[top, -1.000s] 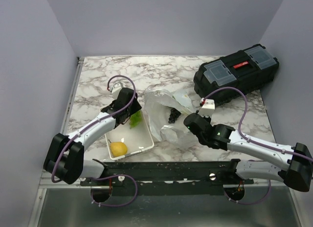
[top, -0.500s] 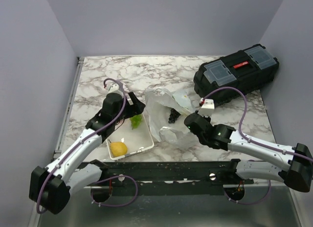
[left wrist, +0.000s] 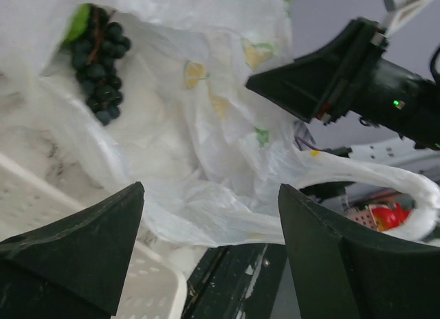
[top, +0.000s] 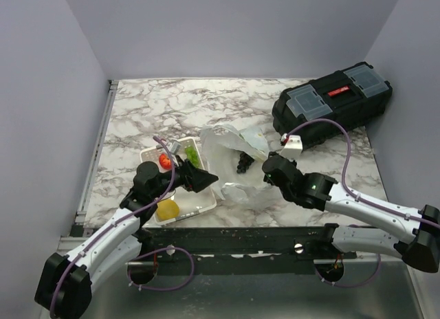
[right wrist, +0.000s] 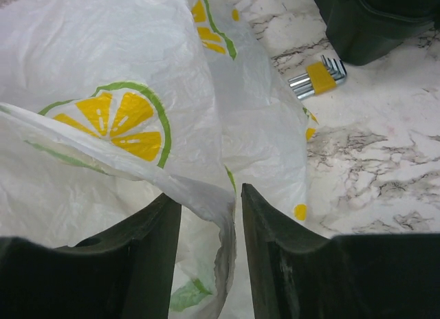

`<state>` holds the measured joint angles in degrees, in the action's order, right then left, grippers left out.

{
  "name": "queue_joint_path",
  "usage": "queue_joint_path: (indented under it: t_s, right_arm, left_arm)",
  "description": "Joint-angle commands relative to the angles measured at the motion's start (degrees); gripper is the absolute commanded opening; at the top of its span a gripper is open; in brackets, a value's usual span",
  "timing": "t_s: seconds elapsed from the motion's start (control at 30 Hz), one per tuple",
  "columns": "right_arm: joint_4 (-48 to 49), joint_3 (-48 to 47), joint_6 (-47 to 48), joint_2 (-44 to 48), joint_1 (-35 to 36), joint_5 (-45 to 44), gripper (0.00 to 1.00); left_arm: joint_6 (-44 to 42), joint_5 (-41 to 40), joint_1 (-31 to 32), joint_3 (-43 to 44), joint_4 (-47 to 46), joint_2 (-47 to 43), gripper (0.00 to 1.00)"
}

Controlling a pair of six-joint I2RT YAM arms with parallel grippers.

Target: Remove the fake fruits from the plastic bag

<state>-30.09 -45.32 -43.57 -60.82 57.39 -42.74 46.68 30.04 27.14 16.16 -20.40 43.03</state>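
The plastic bag (top: 227, 144) lies crumpled mid-table, white with lemon prints. The dark purple-black grape bunch (top: 243, 161) lies in its open mouth; it also shows in the left wrist view (left wrist: 100, 64), with a bit of green beside it. The light-green grape bunch (top: 193, 154) lies in the white tray (top: 201, 202). No green ball shows. My left gripper (top: 210, 177) is open and empty over the tray's right edge, pointing at the bag (left wrist: 206, 126). My right gripper (top: 267, 169) is at the bag's right side, its fingers partly open around a fold of the bag (right wrist: 206, 195).
The tray also holds a red apple (top: 165, 161) and a yellow pear-like fruit (top: 167, 209). A black toolbox (top: 333, 102) stands at the back right. A set of hex keys (right wrist: 317, 77) lies beside the bag. A dark rail (top: 234, 236) runs along the near edge.
My left arm has drawn back from the tray's far end and swung right, its open gripper now facing the bag. The red apple and the light-green grapes are uncovered. The right gripper has barely moved.
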Motion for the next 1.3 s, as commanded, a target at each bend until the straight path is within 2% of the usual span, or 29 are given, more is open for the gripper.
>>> queue_joint_path:
  t_s: [0.0, 0.17, 0.27, 0.37, 0.43, 0.53, 0.63, 0.7, 0.77, 0.9, 0.93, 1.0, 1.27]
  right_arm:
    - [-1.95, -2.39, 1.78, 1.48, 0.01, 1.44, 0.45]
    - [-3.33, -4.04, 2.15, 1.65, 0.02, 2.34, 0.50]
    - [-4.59, -5.18, 2.19, 2.47, 0.05, 2.83, 0.59]
    - [-5.86, -6.64, 2.40, 4.06, 0.01, 3.81, 0.77]
    - [-6.16, -7.89, 3.43, 5.20, 0.06, 5.36, 0.83]
    - [-4.84, -10.50, 6.21, 6.90, 0.04, 11.00, 0.86]
    - [2.00, -9.46, 11.41, 10.20, 0.01, 22.90, 0.86]
    - [9.14, -5.89, 13.54, 11.95, 0.01, 32.42, 0.85]
    - [12.19, -3.87, 13.63, 11.07, 0.01, 37.19, 0.81]
    - [10.18, -2.06, 11.50, 5.96, 0.02, 38.84, 0.58]
    - [9.47, -1.31, 10.26, 5.49, 0.01, 37.80, 0.49]
    - [8.95, 1.04, 8.12, 5.56, 0.01, 36.28, 0.41]
    - [10.34, 10.65, 1.60, 6.11, 0.05, 36.27, 0.39]
  left_arm:
    - [1.46, 15.16, 1.89, 2.71, -12.86, 3.84, 0.79]
    - [0.25, 16.95, 9.04, 3.86, -17.30, 8.56, 0.77]
    - [-0.89, 13.79, 14.35, 4.43, -17.37, 10.97, 0.75]
    - [-0.29, 12.82, 17.78, 4.37, -20.18, 14.11, 0.75]
    - [0.07, 12.52, 18.79, 4.80, -20.55, 15.84, 0.75]
    - [-0.07, 12.03, 19.33, 5.29, -20.04, 17.32, 0.75]
    - [-1.25, 11.19, 19.41, 6.10, -17.50, 18.69, 0.75]
    - [-2.04, 10.69, 19.38, 6.13, -17.02, 20.15, 0.75]
    - [-2.12, 10.35, 19.38, 5.95, -17.21, 21.26, 0.75]
    - [-1.87, 10.42, 19.40, 5.17, -18.41, 21.80, 0.75]
    - [-1.98, 10.25, 19.40, 4.91, -18.44, 21.54, 0.75]
    - [-2.45, 9.74, 19.37, 4.25, -18.38, 20.87, 0.75]
    - [-5.56, 0.39, 19.36, 3.36, -11.19, 14.25, 0.76]
